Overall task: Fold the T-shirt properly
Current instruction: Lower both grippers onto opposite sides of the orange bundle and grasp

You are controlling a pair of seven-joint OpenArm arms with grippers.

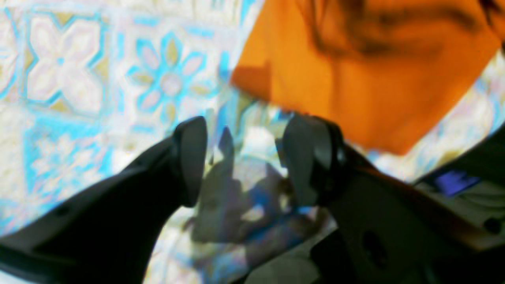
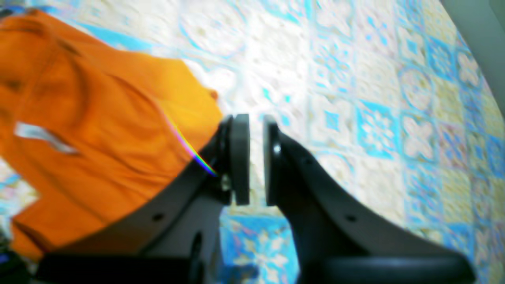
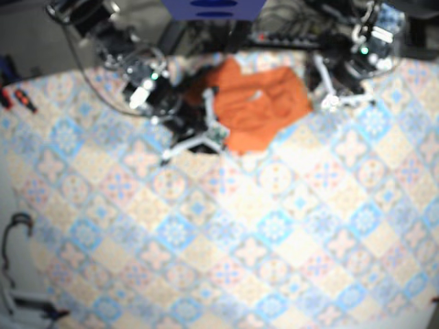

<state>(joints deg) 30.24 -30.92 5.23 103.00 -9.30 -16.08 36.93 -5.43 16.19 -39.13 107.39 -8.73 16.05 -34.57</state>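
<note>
Lying bunched on the cloth (image 3: 274,226), shirt (image 3: 257,106), whole only from base; left gripper (image 1: 248,161) beside it, part open, empty; right gripper (image 2: 256,157) narrow, empty; right wrist view shows white label (image 2: 43,138).

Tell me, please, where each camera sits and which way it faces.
Left wrist: behind the left hand, looking past its open fingers at the orange T-shirt and patterned tablecloth.
Right wrist: behind the right hand, its pads narrowly apart, facing the tablecloth, T-shirt at frame left.
Base: overhead, looking down; the right arm and left arm show near the top.
Shared: all three show the T-shirt.
</note>
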